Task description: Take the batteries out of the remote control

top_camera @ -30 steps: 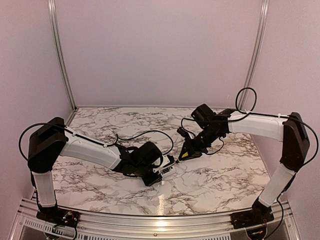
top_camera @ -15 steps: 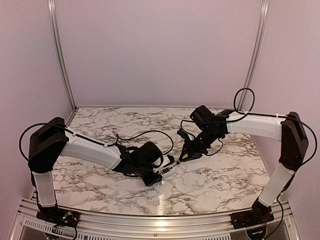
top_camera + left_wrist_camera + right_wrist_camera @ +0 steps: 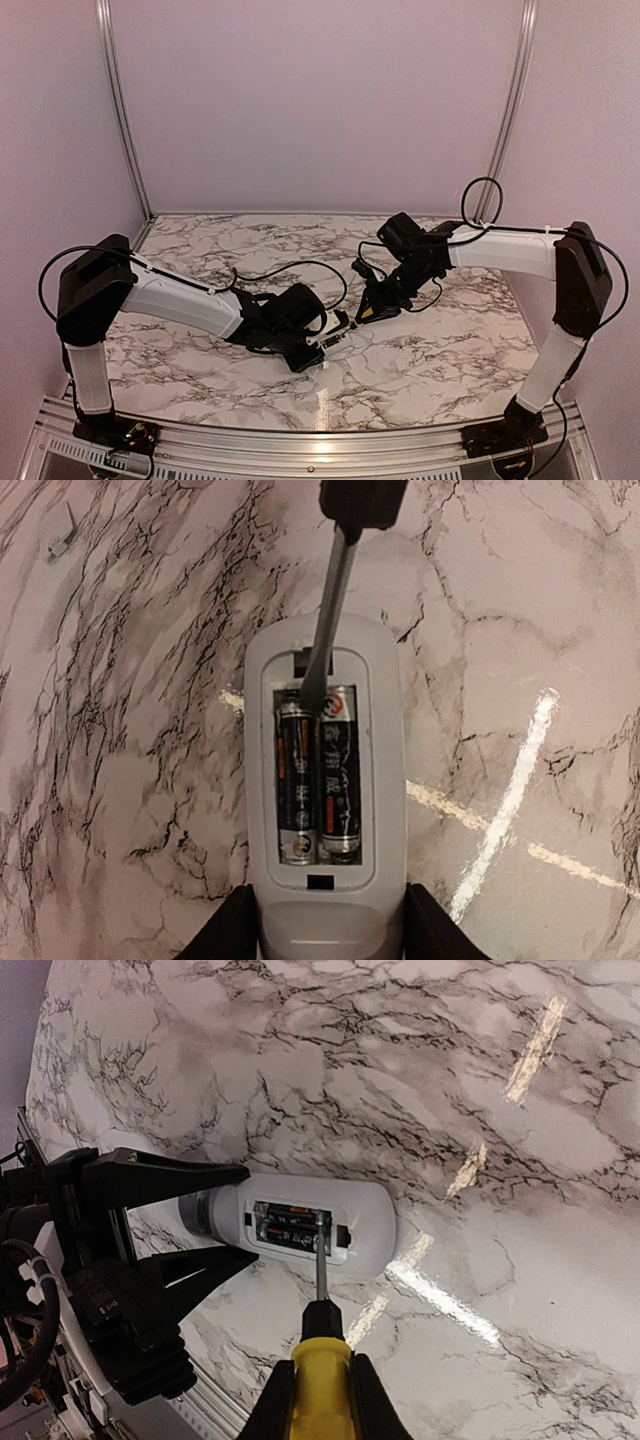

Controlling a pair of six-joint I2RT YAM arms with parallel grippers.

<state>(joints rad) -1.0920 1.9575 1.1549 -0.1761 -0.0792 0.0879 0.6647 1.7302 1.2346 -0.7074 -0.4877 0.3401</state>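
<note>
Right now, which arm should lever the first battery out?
Right, probably. The right gripper is shut on the screwdriver, whose tip sits in the open compartment by the batteries; the left gripper clamps the remote control.

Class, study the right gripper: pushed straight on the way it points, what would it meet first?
The right gripper holds a screwdriver whose tip is at the batteries in the open remote; it would likely press those first.
</note>
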